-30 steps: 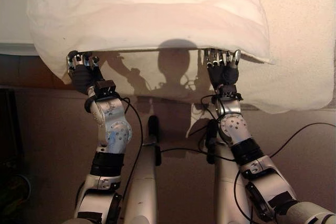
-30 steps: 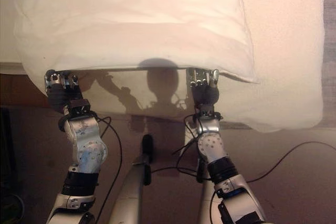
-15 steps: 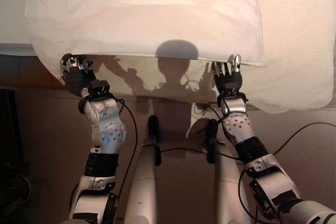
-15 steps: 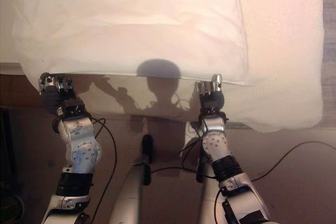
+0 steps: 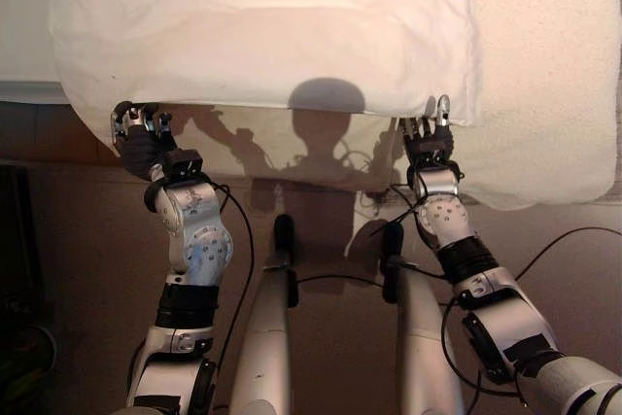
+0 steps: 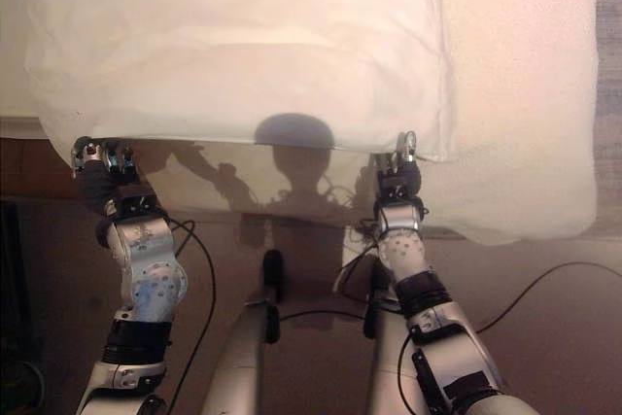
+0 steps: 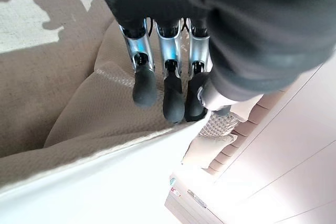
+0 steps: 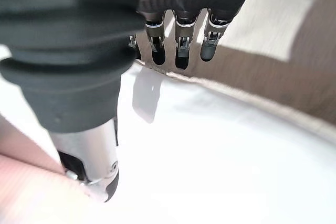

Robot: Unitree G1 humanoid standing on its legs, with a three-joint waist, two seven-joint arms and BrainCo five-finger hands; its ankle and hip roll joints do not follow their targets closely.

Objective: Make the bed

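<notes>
My right hand is open and my left hand [image 5: 144, 138] pinches the pillow's [image 5: 262, 31] near edge, fingers curled; it sits on the bed [image 5: 544, 65] (placement unfinished, I judge).

A bedroom: a white pillow [image 5: 262, 31] lies on a cream-covered bed [image 5: 544, 65].
</notes>
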